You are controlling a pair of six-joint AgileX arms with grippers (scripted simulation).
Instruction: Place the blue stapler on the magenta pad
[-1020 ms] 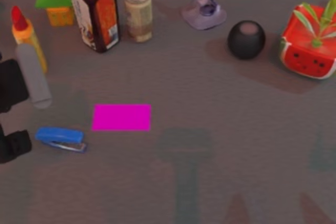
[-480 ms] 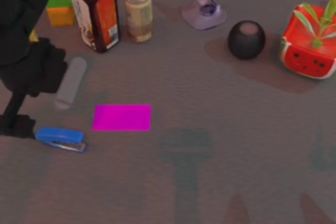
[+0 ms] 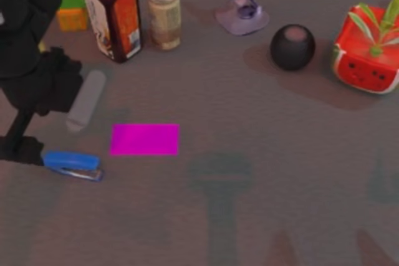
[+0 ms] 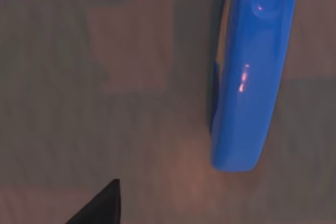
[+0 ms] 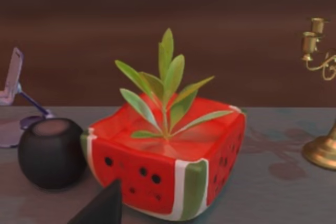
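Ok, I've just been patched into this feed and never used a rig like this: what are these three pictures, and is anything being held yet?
You are looking at a simulated table with two AgileX arms.

The top view looks down at a slant. The black shape at its left edge is the left arm; its left gripper sits beside one end of the blue stapler, which lies on the table, just left of the magenta pad and not on it.

The left wrist view rides on that arm: it shows the stapler close up, with a corner of the pad. Nothing is held.

The right wrist view faces the far right side: a watermelon-shaped planter, a black round speaker and a brass candlestick. The right arm itself is out of the top view.
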